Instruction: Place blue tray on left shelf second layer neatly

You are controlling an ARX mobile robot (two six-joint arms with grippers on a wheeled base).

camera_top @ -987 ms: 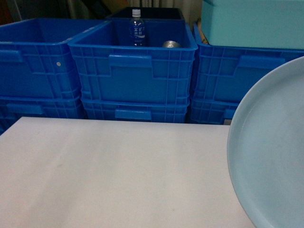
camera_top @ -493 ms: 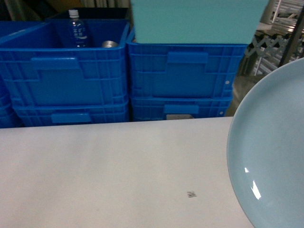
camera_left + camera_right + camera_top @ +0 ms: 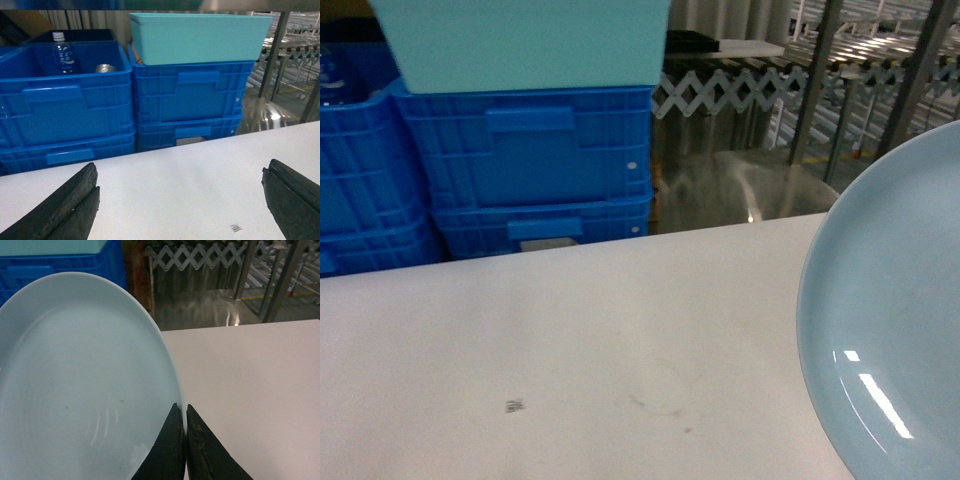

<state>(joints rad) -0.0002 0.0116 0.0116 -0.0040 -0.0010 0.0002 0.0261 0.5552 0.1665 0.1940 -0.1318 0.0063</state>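
Note:
The blue tray (image 3: 890,330) is a pale sky-blue round dish filling the right edge of the head view, held up over the white table (image 3: 570,350). In the right wrist view the blue tray (image 3: 80,385) covers the left half, and my right gripper (image 3: 185,412) is shut on its rim, one black finger on each side. My left gripper (image 3: 180,185) hangs open over the table with nothing between its fingers (image 3: 75,200). A steel rack (image 3: 880,70) shows at the far right behind the table; I cannot tell whether it is the left shelf.
Stacked royal-blue crates (image 3: 530,160) stand behind the table, a pale teal box (image 3: 520,40) on top. One crate holds a water bottle (image 3: 62,52) and a can (image 3: 106,68). A grey expandable conveyor (image 3: 750,80) runs at the back right. A small dark mark (image 3: 514,405) lies on the table.
The view has swung right: the crates and teal box slid left, and the conveyor and steel rack came into sight. The tray keeps its place at the right edge.

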